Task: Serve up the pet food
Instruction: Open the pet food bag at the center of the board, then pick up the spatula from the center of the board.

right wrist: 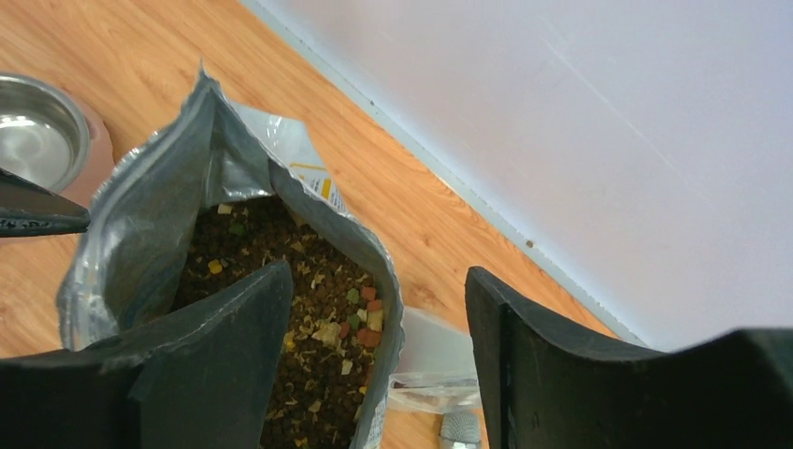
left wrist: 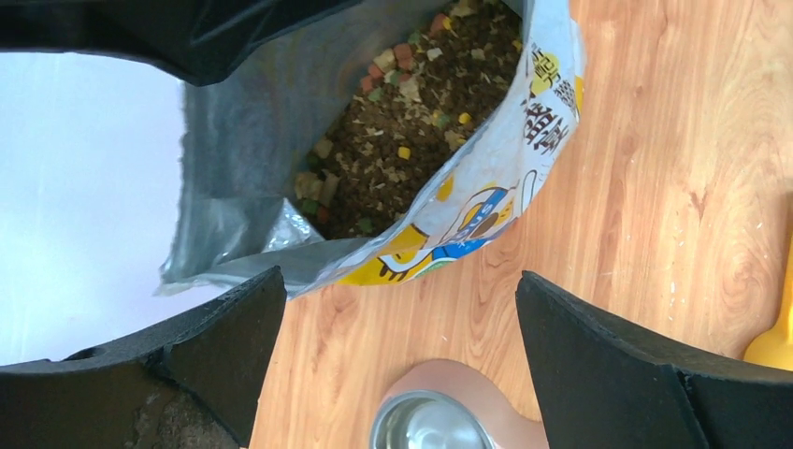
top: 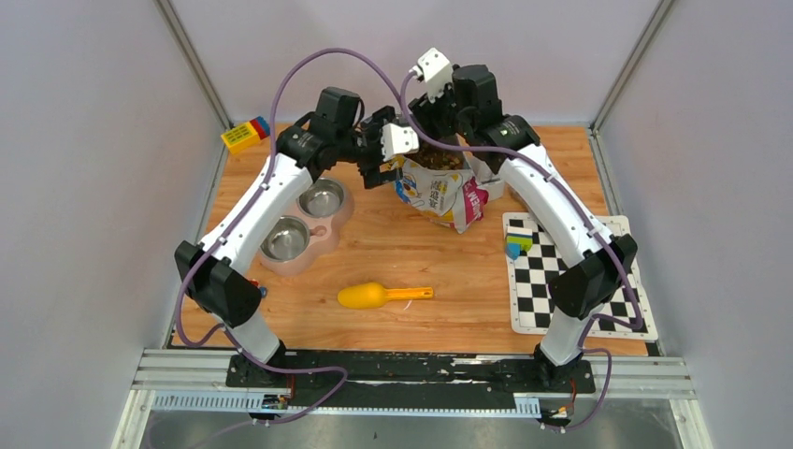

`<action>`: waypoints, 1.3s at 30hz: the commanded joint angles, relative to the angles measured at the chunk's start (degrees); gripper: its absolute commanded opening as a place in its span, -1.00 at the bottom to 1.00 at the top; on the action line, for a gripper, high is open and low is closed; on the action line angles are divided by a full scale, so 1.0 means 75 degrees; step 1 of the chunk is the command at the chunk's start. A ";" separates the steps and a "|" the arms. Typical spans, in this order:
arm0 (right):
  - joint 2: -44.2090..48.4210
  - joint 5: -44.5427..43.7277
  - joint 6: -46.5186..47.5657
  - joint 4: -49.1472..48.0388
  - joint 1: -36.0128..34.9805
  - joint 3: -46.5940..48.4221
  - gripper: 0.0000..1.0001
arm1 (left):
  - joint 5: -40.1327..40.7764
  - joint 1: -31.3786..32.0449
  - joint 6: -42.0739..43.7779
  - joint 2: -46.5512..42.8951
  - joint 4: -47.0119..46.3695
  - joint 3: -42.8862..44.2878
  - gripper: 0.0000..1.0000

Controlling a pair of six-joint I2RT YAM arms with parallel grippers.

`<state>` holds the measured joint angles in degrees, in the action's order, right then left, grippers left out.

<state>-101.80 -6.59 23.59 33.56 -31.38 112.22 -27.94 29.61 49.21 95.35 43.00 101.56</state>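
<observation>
Black fingers [left wrist: 224,346] of the left gripper [left wrist: 397,281] filled the bottom of the left wrist view, spread wide with nothing between them. Just past their tips stood the opened pet food bag [left wrist: 505,178], silver inside, yellow and white outside with a partly seen cartoon figure. Bold dark characters ran down its side, but they could not be read. The pet food [left wrist: 411,122], brown kibble flecked with green, red and yellow bits, lay inside the bag, beyond the left jaws and not between them.

The right gripper [right wrist: 379,273] was also parted and gripped nothing. The bag's near rim rose in the gap, and kibble showed just beside one finger.

From above, the bag stood at the far middle of the wooden table [top: 411,253], with both grippers at its mouth. The pink double steel bowl [top: 341,224] sat to its left, and the yellow scoop [top: 374,296] lay nearer the bases
</observation>
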 commanded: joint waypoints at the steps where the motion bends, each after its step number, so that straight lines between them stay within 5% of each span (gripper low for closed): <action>1: 0.0275 -0.0152 0.0168 -0.0237 -0.0084 0.0594 0.41 | -0.0193 -0.0032 -0.0705 -0.0397 0.0378 0.0972 1.00; 6: 0.1178 0.0185 0.0143 -0.0173 -0.0082 0.0574 0.71 | -0.0519 -0.0033 -0.0154 -0.1138 0.2101 0.1154 1.00; 10: 0.1989 0.1567 0.0102 0.0632 -0.0082 0.0350 0.75 | -0.0187 -0.0030 0.0483 -0.1913 0.2699 -0.0203 1.00; 16: 0.3810 0.4352 0.0917 0.1734 -0.0061 -0.1523 0.76 | 0.0256 0.0477 0.0671 -0.2727 0.1924 -0.3372 1.00; 23: 0.6072 0.7071 0.2348 0.2377 0.1861 -0.4077 0.79 | 0.1436 0.2190 0.0212 -0.2284 0.0931 -0.4158 1.00; 33: 0.7858 0.5866 0.1900 0.1563 0.3195 -0.5102 0.85 | 0.1900 0.3994 -0.0961 0.1431 0.1545 -0.1881 1.00; 39: 0.8169 0.5689 0.1441 0.1415 0.3813 -0.4751 0.85 | 0.2750 0.4416 -0.1121 0.2610 0.1300 -0.1601 1.00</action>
<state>-40.53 37.32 37.43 47.68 -5.23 74.13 -11.29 61.45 43.38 111.79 52.10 87.02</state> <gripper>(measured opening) 0.925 0.997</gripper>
